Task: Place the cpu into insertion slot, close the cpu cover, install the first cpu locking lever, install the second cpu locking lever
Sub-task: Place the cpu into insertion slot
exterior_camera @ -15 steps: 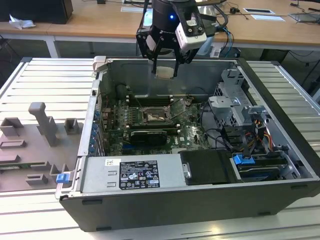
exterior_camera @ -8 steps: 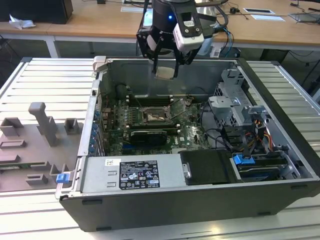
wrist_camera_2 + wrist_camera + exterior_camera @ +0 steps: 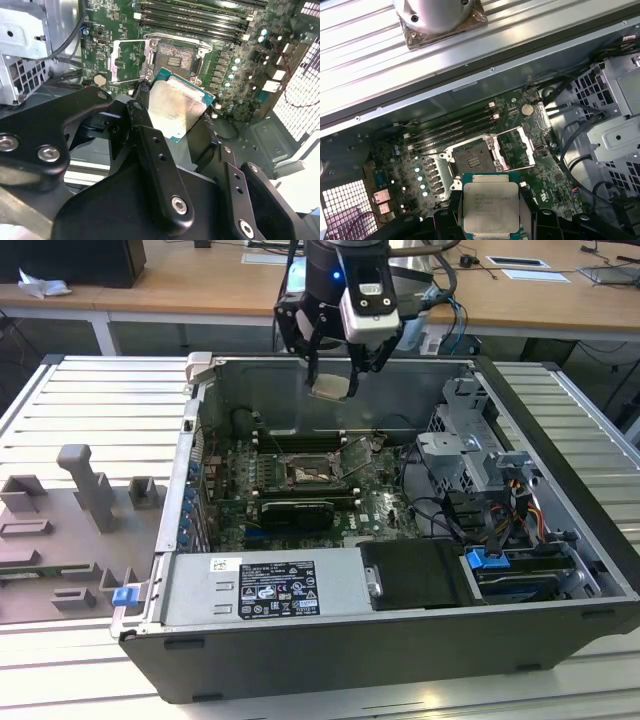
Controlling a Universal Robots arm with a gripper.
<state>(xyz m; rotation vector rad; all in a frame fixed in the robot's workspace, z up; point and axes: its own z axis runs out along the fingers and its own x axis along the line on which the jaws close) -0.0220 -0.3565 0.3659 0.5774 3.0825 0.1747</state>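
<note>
My gripper [image 3: 332, 378] hangs above the open computer case, shut on the cpu [image 3: 331, 386], a flat square chip with a pale metal face. Both wrist views show the cpu [image 3: 176, 107] [image 3: 490, 206] clamped by its edges between black fingers [image 3: 150, 145] [image 3: 444, 220], well above the green board. The insertion slot [image 3: 304, 473] [image 3: 175, 60] [image 3: 473, 159] lies bare below, its dark centre exposed. The cpu cover [image 3: 129, 60] [image 3: 518, 147], a silver frame, is flipped open beside the slot.
Long black memory slots [image 3: 300, 440] run along the slot's far side, and a black graphics card [image 3: 296, 512] lies on its near side. A drive cage [image 3: 470, 455] and loose cables fill the exterior view's right. Grey fixtures [image 3: 85, 505] stand outside the case.
</note>
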